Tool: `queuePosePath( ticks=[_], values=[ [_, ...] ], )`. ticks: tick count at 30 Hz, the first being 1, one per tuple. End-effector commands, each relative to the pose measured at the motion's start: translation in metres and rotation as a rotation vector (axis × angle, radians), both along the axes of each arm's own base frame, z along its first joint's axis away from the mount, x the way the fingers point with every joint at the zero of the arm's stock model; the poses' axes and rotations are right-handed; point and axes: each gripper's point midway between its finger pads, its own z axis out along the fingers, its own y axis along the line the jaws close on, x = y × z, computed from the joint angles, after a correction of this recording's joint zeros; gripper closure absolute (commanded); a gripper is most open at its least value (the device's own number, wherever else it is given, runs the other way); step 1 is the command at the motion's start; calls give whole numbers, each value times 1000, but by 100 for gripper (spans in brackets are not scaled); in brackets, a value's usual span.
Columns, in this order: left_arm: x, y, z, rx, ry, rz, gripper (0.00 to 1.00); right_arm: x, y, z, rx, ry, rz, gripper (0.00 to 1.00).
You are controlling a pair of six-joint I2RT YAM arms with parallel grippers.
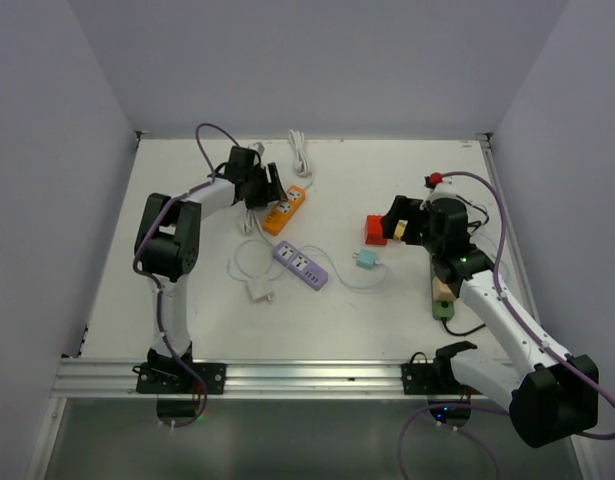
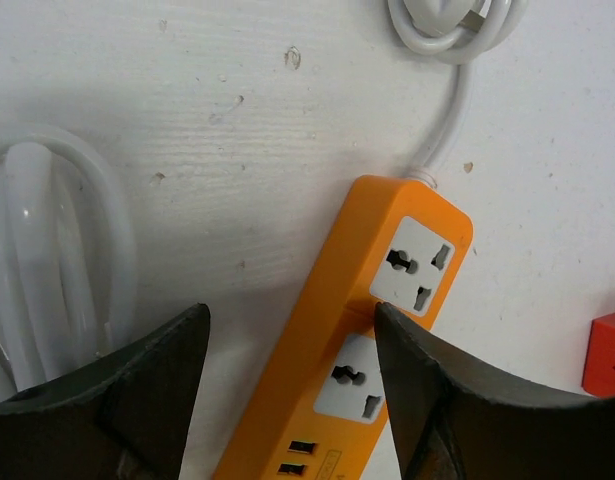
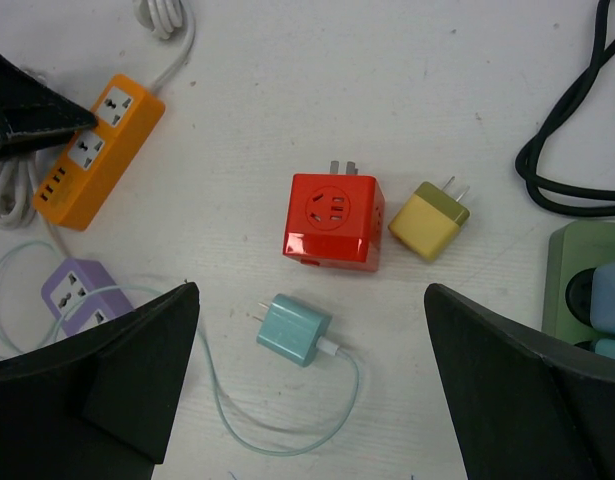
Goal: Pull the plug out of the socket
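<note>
The left gripper [image 2: 285,330] was pictured low over the orange power strip [image 2: 332,290], its jaws parted and nothing clasped between them. One finger [image 2: 427,400] overlapped the strip's long edge, and whether it touched could not be told. Both sockets [image 2: 417,268] on the strip were shown bare, with no plug seated in either, so the pull at this strip was judged done. A coiled white cable [image 2: 57,270] was caught just beside the strip, on the side away from the right arm. Whether the freed plug belonged to that cable could not be told.

The right gripper [image 3: 312,300] was held spread wide and empty, well apart from the strip. Beneath it a red cube adapter [image 3: 332,220], a yellow plug [image 3: 429,222] and a teal charger [image 3: 295,330] were lying loose. Farther from the orange strip again, a green strip [image 3: 572,270] was glimpsed with blue plugs [image 3: 602,285] apparently seated in it.

For the step in hand, a straight lift of the left gripper was judged best, so that the orange strip would not be dragged along by the finger at its edge. Should the blue plugs be meant next, the green strip would best be pinned flat and each plug drawn out along its pins, not levered sideways.
</note>
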Motion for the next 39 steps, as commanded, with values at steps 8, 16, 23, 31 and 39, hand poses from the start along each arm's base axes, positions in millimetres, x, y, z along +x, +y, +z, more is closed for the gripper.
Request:
queuePosePath(
  ticks=[8, 16, 23, 31, 39],
  values=[
    [14, -20, 85, 58, -246, -81, 10, 3, 2, 26, 16, -49, 13, 1],
    [-5, -81, 213, -53, -527, -250, 0, 8, -40, 44, -119, -22, -172, 1],
    [-86, -71, 292, -38, -657, -356, 0, -14, -102, 30, -355, 128, -370, 1],
    [-154, -20, 303, 22, -812, -298, 0, -25, -136, -22, -382, 308, -466, 4],
    [-168, -30, 273, 29, -788, -357, 0, -20, -130, -55, -297, 389, -427, 20]
  ],
)
